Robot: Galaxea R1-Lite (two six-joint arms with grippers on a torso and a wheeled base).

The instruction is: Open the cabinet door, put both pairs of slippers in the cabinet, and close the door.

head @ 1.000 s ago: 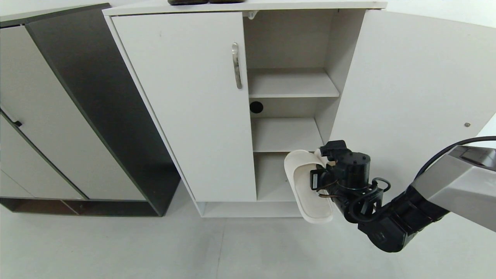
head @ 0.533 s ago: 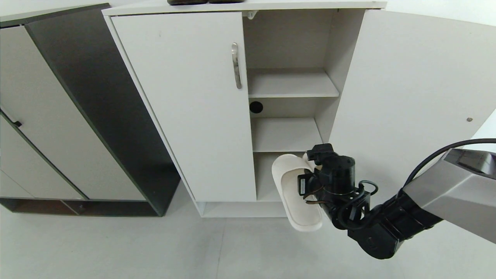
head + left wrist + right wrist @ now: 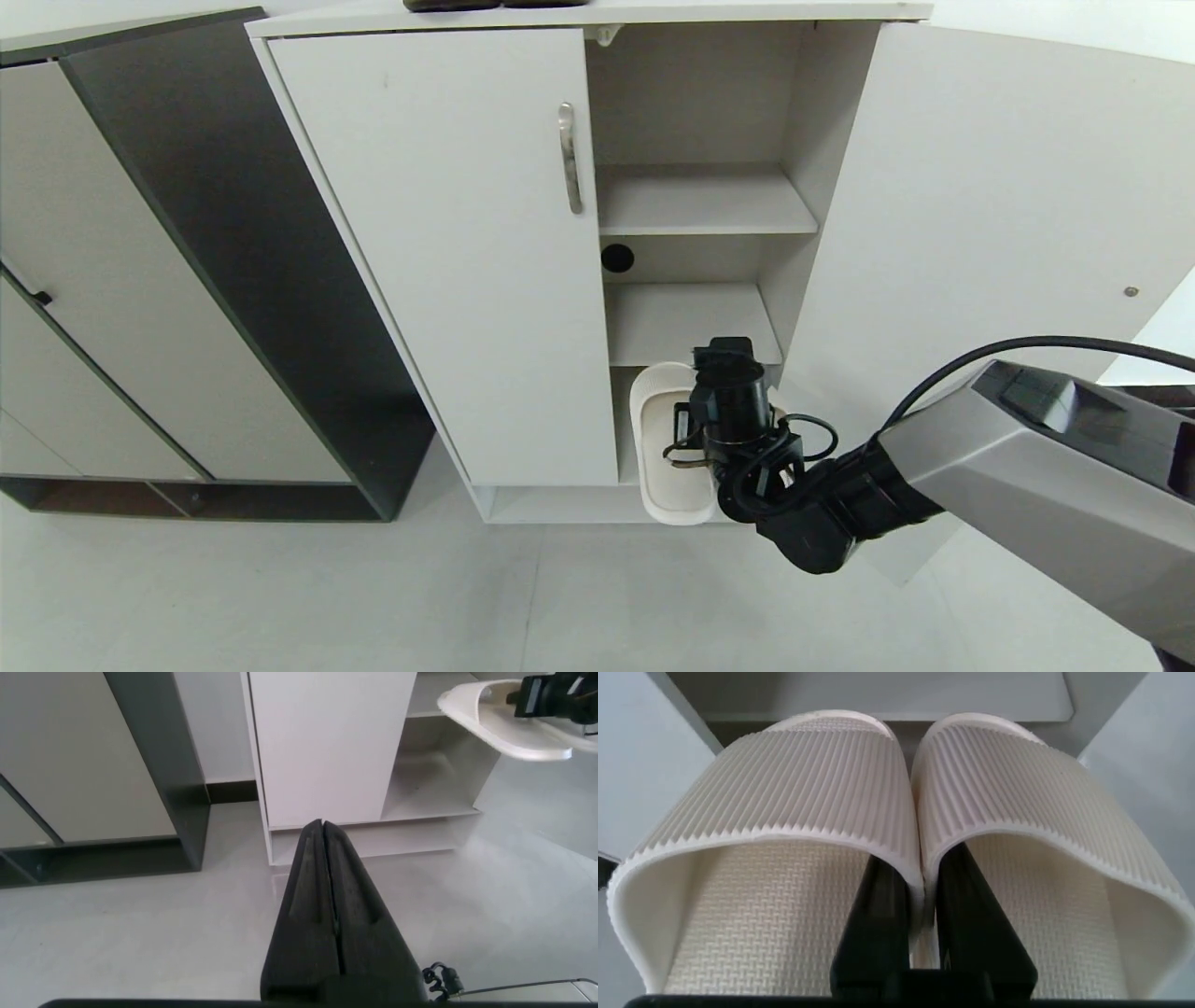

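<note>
A white cabinet (image 3: 448, 243) stands with its right door (image 3: 980, 205) swung open and its left door shut. My right gripper (image 3: 689, 439) is shut on a pair of white slippers (image 3: 656, 467), held at the mouth of the bottom compartment (image 3: 627, 420). The right wrist view shows both slippers (image 3: 813, 812) side by side, their inner strap edges pinched between the fingers (image 3: 878, 905). A dark pair of slippers (image 3: 453, 5) lies on the cabinet top. My left gripper (image 3: 322, 835) is shut and empty, well above the floor in front of the cabinet, with the white slippers (image 3: 500, 723) beyond it.
Inside are two bare shelves (image 3: 700, 201), the lower one (image 3: 689, 322) below a round hole in the back panel. A metal handle (image 3: 568, 159) is on the shut door. A grey and dark cabinet (image 3: 187, 243) stands to the left. Bare floor (image 3: 373, 597) lies in front.
My right arm has carried the white slippers leftward and in toward the cabinet, from in front of the open door to the bottom compartment's opening.
</note>
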